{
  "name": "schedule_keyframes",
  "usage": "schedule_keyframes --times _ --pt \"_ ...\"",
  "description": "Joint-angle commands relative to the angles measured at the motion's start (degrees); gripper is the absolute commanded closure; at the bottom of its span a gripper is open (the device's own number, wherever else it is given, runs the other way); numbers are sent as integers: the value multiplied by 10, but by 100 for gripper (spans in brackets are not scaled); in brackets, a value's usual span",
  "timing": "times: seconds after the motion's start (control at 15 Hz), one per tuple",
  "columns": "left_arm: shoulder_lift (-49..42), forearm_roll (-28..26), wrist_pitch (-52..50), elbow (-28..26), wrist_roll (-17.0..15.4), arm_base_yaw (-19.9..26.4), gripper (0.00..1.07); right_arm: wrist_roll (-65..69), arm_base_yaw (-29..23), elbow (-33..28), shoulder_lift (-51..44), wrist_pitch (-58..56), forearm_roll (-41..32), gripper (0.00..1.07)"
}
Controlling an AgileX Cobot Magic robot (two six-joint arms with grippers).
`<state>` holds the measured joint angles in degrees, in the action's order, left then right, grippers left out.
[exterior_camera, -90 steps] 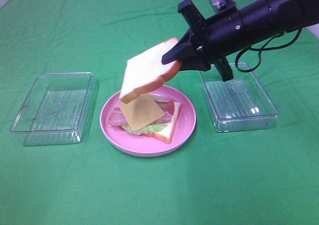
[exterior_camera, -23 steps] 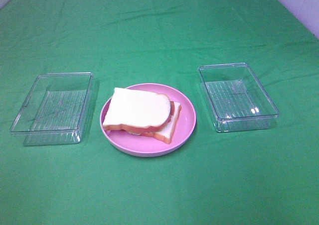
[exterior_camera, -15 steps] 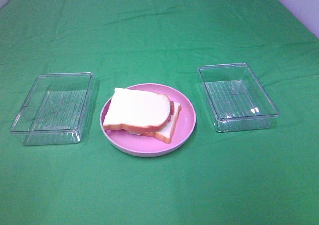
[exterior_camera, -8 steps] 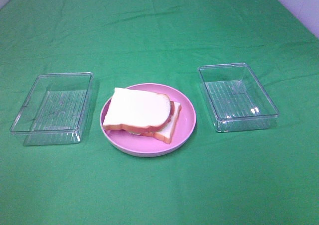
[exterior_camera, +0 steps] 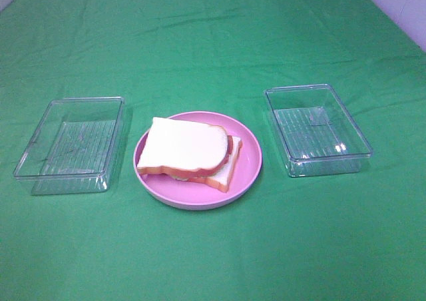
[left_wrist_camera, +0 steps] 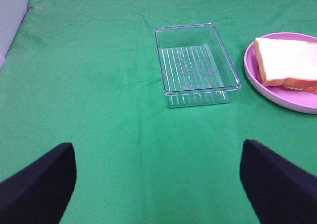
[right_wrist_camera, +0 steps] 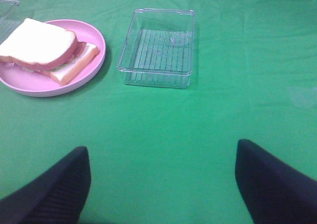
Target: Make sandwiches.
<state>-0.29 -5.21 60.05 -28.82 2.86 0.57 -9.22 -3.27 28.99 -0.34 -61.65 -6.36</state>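
Observation:
A sandwich (exterior_camera: 188, 153) lies on the round pink plate (exterior_camera: 247, 161) in the middle of the green cloth. A white bread slice with brown crust tops it, and reddish filling shows at its right edge. The left wrist view catches the sandwich (left_wrist_camera: 290, 61) at its edge, far from my left gripper (left_wrist_camera: 158, 184), which is open with nothing between its black fingers. The right wrist view shows the sandwich (right_wrist_camera: 47, 50) well away from my right gripper (right_wrist_camera: 161, 184), also open and empty. Neither arm appears in the high view.
A clear plastic tray (exterior_camera: 70, 144) stands left of the plate, holding nothing. A second clear tray (exterior_camera: 316, 129) stands to the right, also holding nothing. Green cloth (exterior_camera: 213, 34) covers the whole table.
Six seconds ago the right gripper held the top bread slice over the open stack. That slice lies on the sandwich now, and the arm has left the high view. Nothing moved in the last second.

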Motion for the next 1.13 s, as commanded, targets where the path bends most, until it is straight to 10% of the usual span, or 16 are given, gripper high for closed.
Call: schedule_keyframes --times 0.07,1.13 --pt "-14 -4 -6 1 3 2 22 -1 -1 -1 -6 6 -2 31" --pt "-14 -4 -6 1 3 2 22 -1 -1 -1 -6 6 -2 31"
